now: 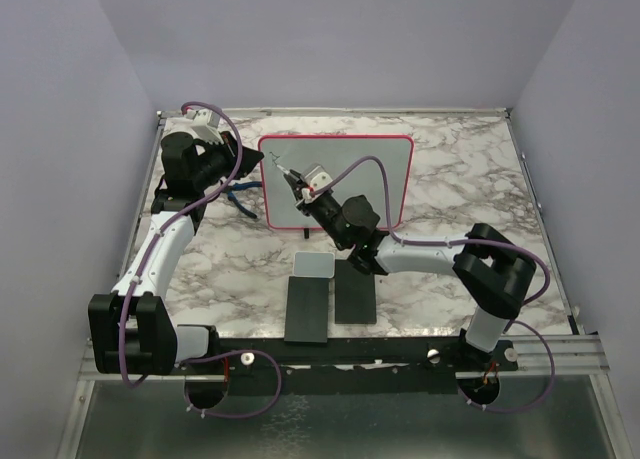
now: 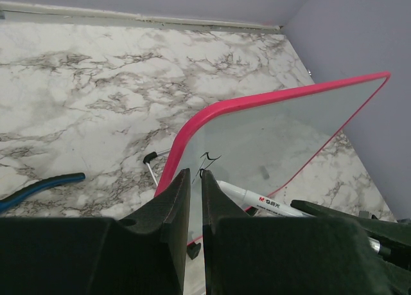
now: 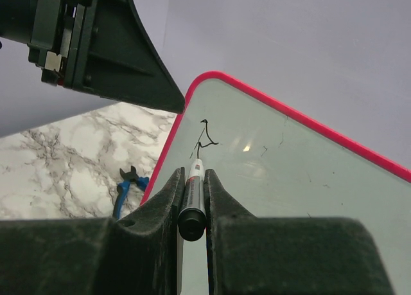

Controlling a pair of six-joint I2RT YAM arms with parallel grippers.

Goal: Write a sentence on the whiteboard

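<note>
left arm [image 1: 160, 249]: white links, black joints | right arm [image 1: 425, 256]: same white-and-black build | purple cables [image 1: 122, 344] loop along both | left gripper [image 2: 194, 174]: matte black fingers [image 2: 168, 211]

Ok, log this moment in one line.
left claw shut near whiteboard edge | right claw shut on marker | marker tip at whiteboard | sentence barely started, few strokes

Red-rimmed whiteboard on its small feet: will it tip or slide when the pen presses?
Probably tippy: the red-rimmed whiteboard stands propped up on small black feet. Likely slides too, on the smooth marble-patterned tabletop. The left gripper, shut near its left edge, isn't bracing it against the white marker pen.
</note>
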